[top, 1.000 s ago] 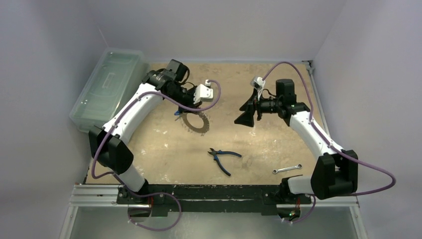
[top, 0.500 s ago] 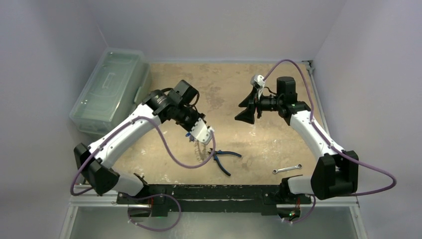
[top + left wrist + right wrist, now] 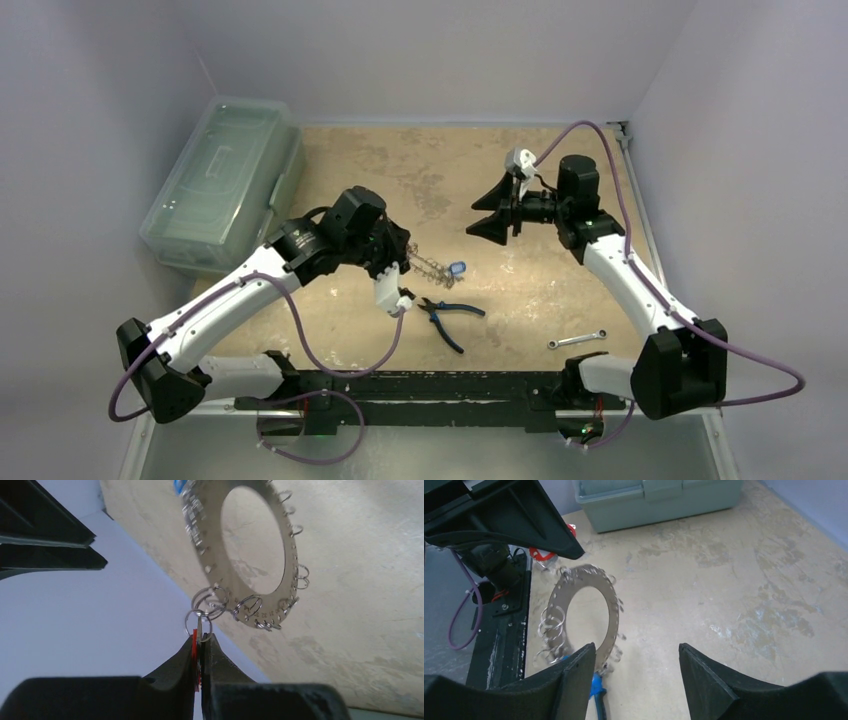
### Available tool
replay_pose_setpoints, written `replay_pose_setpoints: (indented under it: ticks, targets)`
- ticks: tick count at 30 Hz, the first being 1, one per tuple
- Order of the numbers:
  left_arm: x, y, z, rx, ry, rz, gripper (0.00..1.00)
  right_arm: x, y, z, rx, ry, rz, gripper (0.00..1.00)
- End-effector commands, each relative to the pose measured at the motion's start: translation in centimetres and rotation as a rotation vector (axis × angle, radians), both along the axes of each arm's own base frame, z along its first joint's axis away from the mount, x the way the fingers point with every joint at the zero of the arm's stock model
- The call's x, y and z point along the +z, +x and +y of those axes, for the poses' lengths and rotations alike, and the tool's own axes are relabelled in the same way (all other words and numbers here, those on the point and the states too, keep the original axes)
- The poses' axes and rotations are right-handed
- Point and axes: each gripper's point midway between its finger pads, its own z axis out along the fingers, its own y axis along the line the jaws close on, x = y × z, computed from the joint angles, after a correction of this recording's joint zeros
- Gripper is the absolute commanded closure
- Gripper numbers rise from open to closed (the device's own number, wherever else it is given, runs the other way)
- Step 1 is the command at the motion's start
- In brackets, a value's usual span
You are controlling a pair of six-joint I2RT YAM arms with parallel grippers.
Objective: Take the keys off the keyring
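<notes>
The keyring (image 3: 212, 555) is a flat silver ring with holes round its rim, strung with several small split rings. My left gripper (image 3: 201, 636) is shut on a red-tagged key (image 3: 195, 652) that hangs from the ring by a split ring, and holds the ring in the air. In the top view the left gripper (image 3: 410, 263) holds the keyring (image 3: 432, 268) out to the right, with a blue tag (image 3: 458, 268) at its far end. My right gripper (image 3: 492, 214) is open and empty behind it. In the right wrist view the ring (image 3: 583, 574) hangs at a slant before the right gripper (image 3: 636, 647).
Blue-handled pliers (image 3: 450, 315) lie on the table just below the keyring. A silver wrench (image 3: 577, 340) lies at the front right. A clear lidded box (image 3: 225, 180) stands at the back left; it also shows in the right wrist view (image 3: 659, 500).
My left gripper has turned and shifted slightly near the middle of the table, still holding the keyring off the table. My right gripper has shifted slightly and stays open.
</notes>
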Motion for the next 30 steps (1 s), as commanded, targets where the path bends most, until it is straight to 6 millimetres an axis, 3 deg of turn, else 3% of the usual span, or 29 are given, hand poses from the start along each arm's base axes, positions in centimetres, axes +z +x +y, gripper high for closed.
replay_pose_setpoints:
  ticks: [1,8,14,18,30]
  targets:
    - [4.0,0.1,-2.5,-0.120,-0.137,-0.166,1.00,2.2,-0.5,1.1,0.052,0.032,-0.119,0.38]
    - [4.2,-1.9,-3.3,-0.324,-0.176,-0.359,1.00,4.1,-1.6,2.9,0.170,-0.003,-0.237,0.47]
    - [3.5,-2.2,-2.9,-0.318,-0.134,-0.339,1.00,1.8,-4.5,5.2,0.255,-0.027,-0.181,0.48]
    - [3.7,-2.2,-3.0,-0.295,-0.129,-0.292,1.00,1.6,-5.5,6.4,0.266,-0.031,-0.152,0.50]
    - [4.3,-1.7,-3.3,-0.173,-0.138,-0.163,1.00,2.3,-6.0,6.0,0.264,-0.073,-0.160,0.59]
